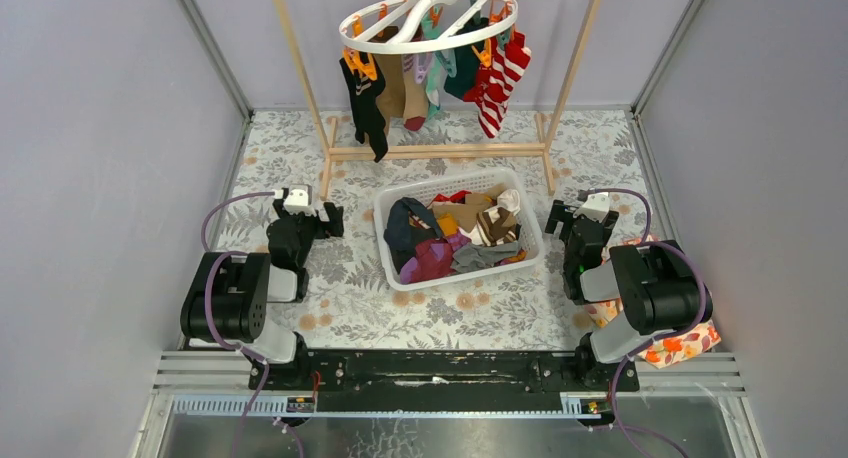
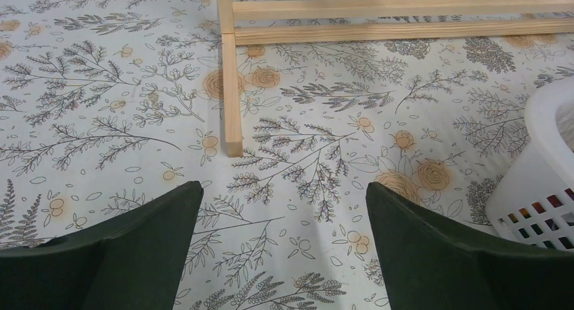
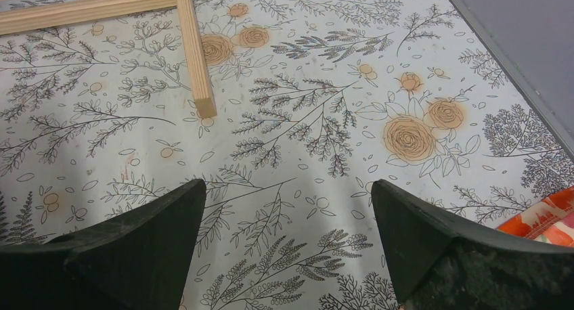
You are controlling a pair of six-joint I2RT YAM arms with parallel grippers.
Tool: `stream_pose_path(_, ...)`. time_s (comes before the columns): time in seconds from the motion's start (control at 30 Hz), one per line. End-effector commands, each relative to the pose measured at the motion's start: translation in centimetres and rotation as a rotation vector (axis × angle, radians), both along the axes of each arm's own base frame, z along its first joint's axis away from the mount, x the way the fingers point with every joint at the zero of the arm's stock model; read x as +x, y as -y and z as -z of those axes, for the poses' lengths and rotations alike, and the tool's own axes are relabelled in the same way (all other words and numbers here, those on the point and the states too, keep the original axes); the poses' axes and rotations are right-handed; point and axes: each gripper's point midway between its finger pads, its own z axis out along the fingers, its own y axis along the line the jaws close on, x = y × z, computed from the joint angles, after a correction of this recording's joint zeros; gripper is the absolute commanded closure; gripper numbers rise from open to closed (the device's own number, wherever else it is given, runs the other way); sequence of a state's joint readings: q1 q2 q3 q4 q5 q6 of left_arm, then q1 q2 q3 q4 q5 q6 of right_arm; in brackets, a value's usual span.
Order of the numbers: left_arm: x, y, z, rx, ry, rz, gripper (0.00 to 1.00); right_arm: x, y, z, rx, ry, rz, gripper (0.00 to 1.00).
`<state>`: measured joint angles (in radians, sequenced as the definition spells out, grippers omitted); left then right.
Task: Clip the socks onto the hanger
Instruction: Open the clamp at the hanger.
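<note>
Overhead view of a table covered in a pale floral cloth [image 1: 340, 298]. At its centre sits a white slotted plastic basket [image 1: 447, 182] heaped with loose socks [image 1: 455, 236] in navy, magenta, tan, grey, white and brown stripes. Behind it, a large round white plastic hanger ring [image 1: 428, 18] hangs from a light wooden rack frame [image 1: 440, 150]. Orange and teal clips on the ring already hold several socks, among them a black sock [image 1: 368, 108] and a red-and-white striped sock [image 1: 500, 83].

The left gripper [image 2: 283, 187] sits low over the cloth just left of the basket. Its dark fingers are spread wide and hold nothing. The right gripper [image 3: 288, 184] mirrors it just right of the basket, also spread wide and empty. An orange patterned object [image 3: 552, 218] lies near the right arm (too little of it shows to say what it is).

The socks look light, soft and limp, so one would likely droop and fold once lifted. They lie tangled, and a deep grab could drag out several at once. Pinching a cuff or toe edge on top of the heap seems the safest hold, leaving a free edge of fabric to feed into a clip. The clips probably swing when pushed.

No brand, label or readable writing appears in any view.
</note>
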<state>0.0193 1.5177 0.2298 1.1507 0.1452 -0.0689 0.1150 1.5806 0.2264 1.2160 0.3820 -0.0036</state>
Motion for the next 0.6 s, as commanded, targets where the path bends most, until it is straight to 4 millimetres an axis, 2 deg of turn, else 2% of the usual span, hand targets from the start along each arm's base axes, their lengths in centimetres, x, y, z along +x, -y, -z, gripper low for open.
stream_pose_path(0.0,0.9,-0.3,-1.4,0.028,0.054,-0.01,0.01,0.7,0.2,-2.0,0.004,0.07,0.01,0.0)
stream_pose_path(0.4,0.9,-0.2,-1.5,0.032,0.057,-0.016,0.01,0.8,0.4,-2.0,0.002,0.061,0.02,0.0)
stream_pose_path(0.43,0.9,-0.2,-1.6,0.03,0.06,-0.017,0.01,0.8,1.2,-2.4,0.019,0.081,0.074,0.0)
stream_pose_path(0.57,1.4,-1.6,-3.4,-0.007,0.051,-0.088,0.01,0.4,1.6,-4.6,0.019,0.082,0.108,0.0)
